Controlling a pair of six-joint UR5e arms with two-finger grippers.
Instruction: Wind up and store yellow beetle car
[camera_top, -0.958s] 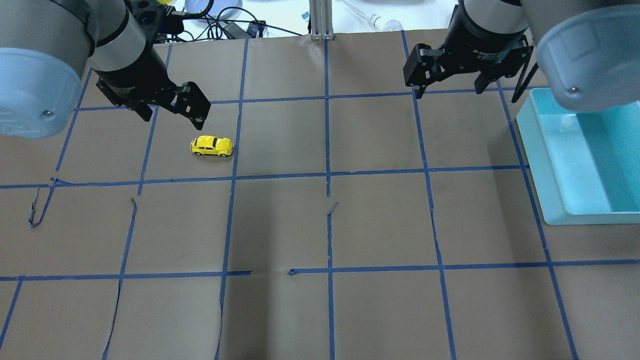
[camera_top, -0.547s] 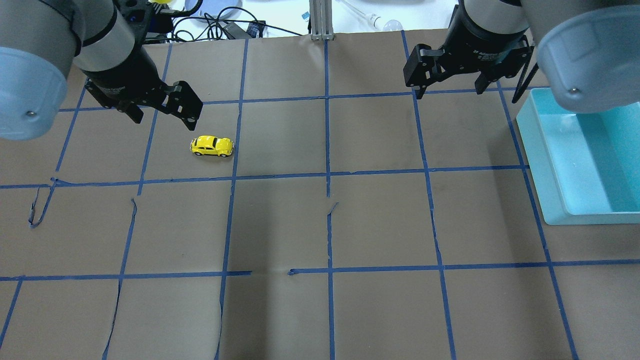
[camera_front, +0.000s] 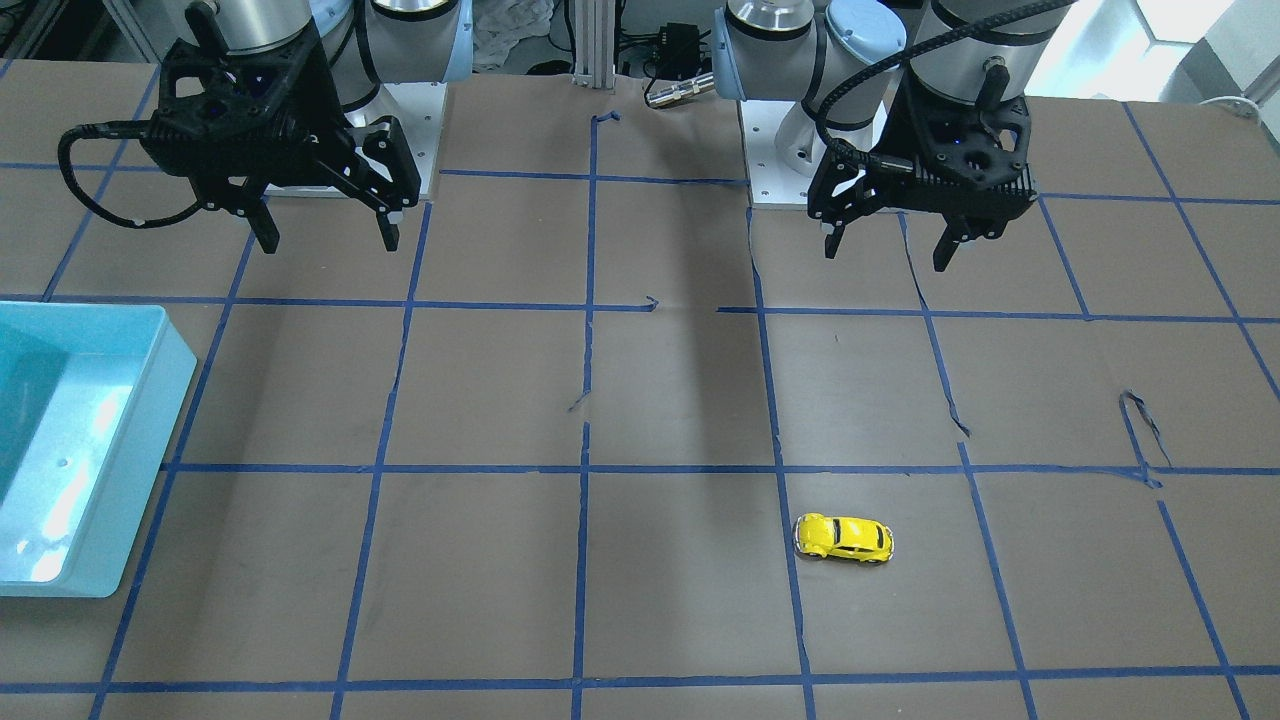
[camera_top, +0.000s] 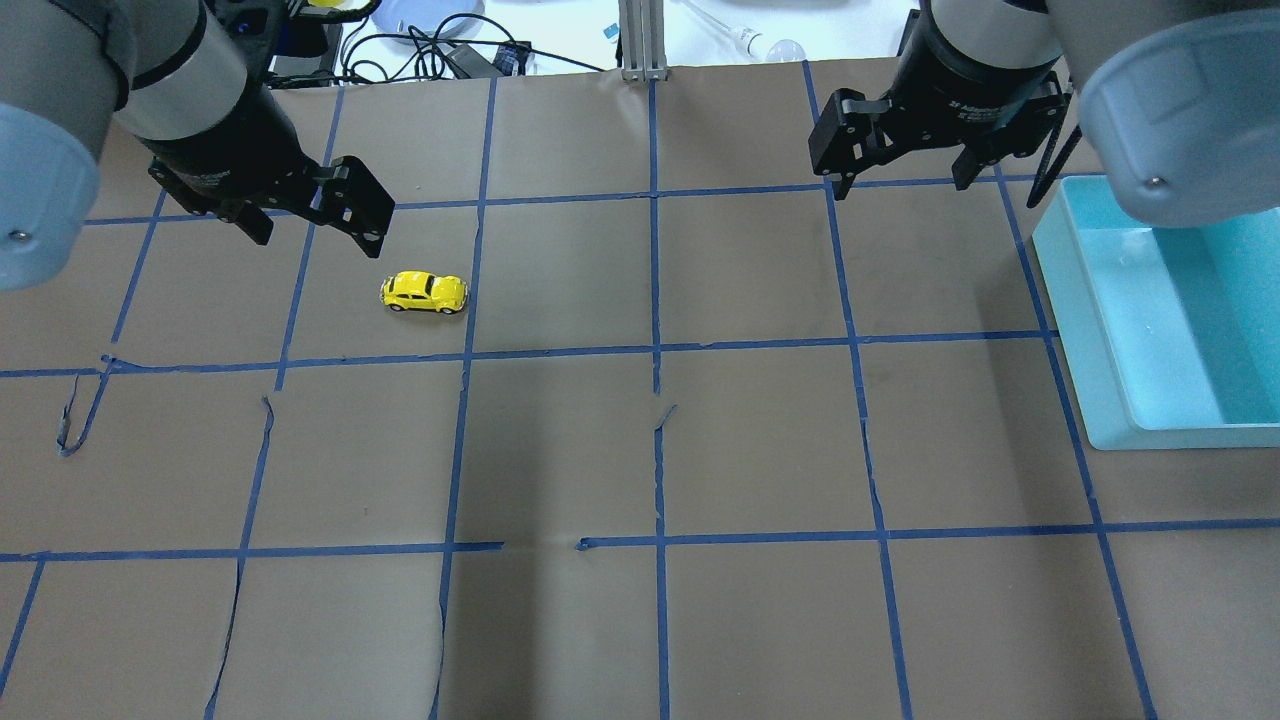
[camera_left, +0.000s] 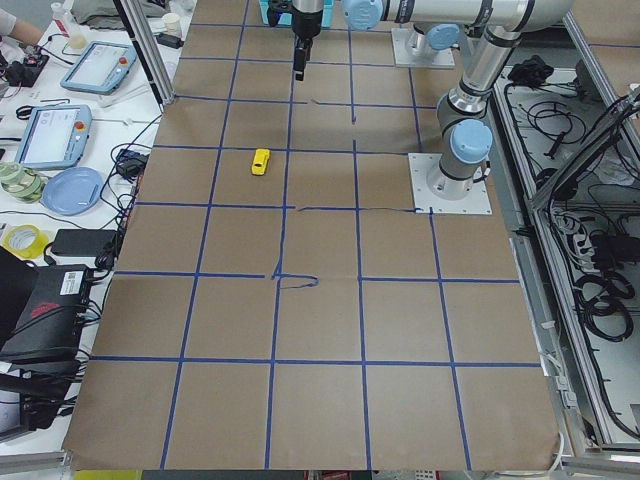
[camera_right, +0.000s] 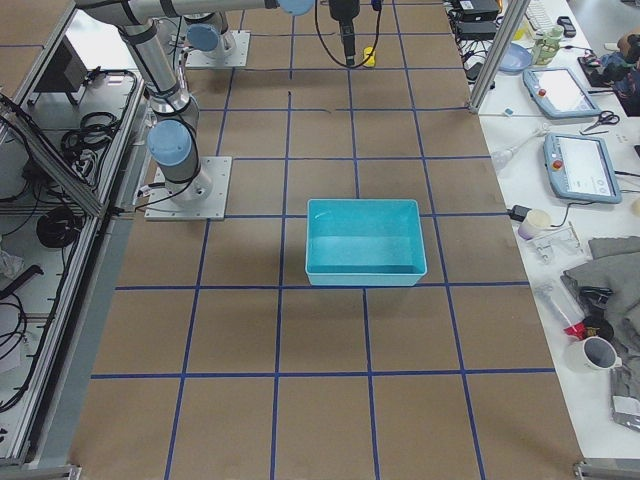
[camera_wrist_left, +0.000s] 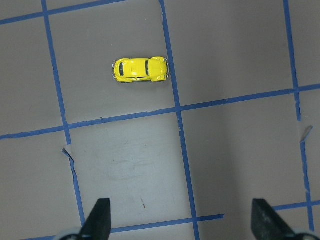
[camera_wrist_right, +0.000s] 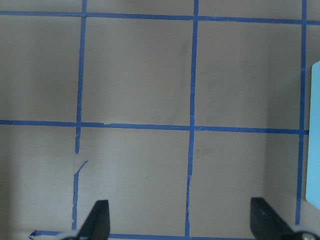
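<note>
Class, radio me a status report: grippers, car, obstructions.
Left gripper open, empty. Right gripper open, empty. Small glossy yellow beetle car untouched on table. Nothing seen blocking it.

**Left tool (camera_top: 318, 235) and right tool (camera_top: 900, 187) both wide open**

Each tool points straight down, jaws spread wide and gripping nothing. The two hang at about the same height, well apart from each other.
</note>
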